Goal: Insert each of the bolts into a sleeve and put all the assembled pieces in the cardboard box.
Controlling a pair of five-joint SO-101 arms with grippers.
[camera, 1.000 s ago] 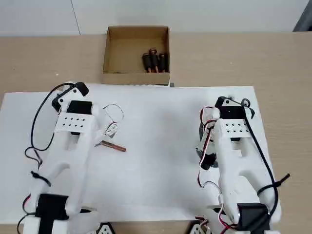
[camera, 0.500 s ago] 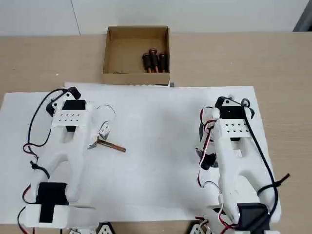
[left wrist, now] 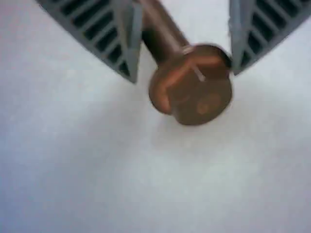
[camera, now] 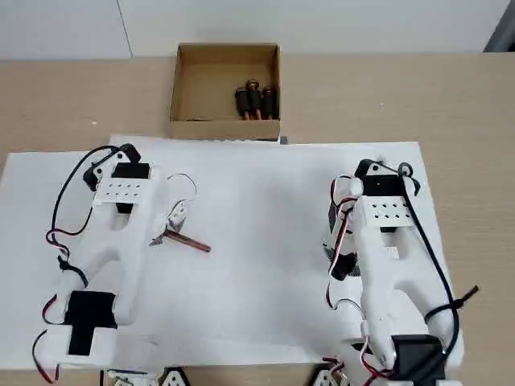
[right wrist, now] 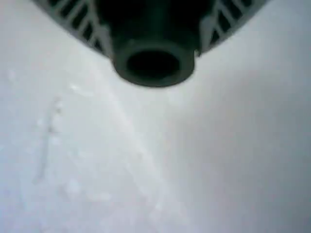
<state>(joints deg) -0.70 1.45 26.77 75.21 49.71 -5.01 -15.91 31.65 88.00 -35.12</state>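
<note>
Bolt [camera: 189, 241] lies flat on the white sheet [camera: 265, 209] toward 9 o'clock, and in my high view its long axis runs from 10 to 4 o'clock. Its hex head faces the left wrist camera. The sheet covers a wooden counter [camera: 362, 88], with a pale wall [camera: 322, 24] behind at 12. My left tool [left wrist: 183, 68] straddles the shank, narrowly parted, with a gap on one side. My right tool [right wrist: 155, 39], toward 3 o'clock, grips a black sleeve [right wrist: 153, 68], bore toward its camera. The cardboard box [camera: 173, 88] at 12 holds assembled pieces [camera: 256, 100]
</note>
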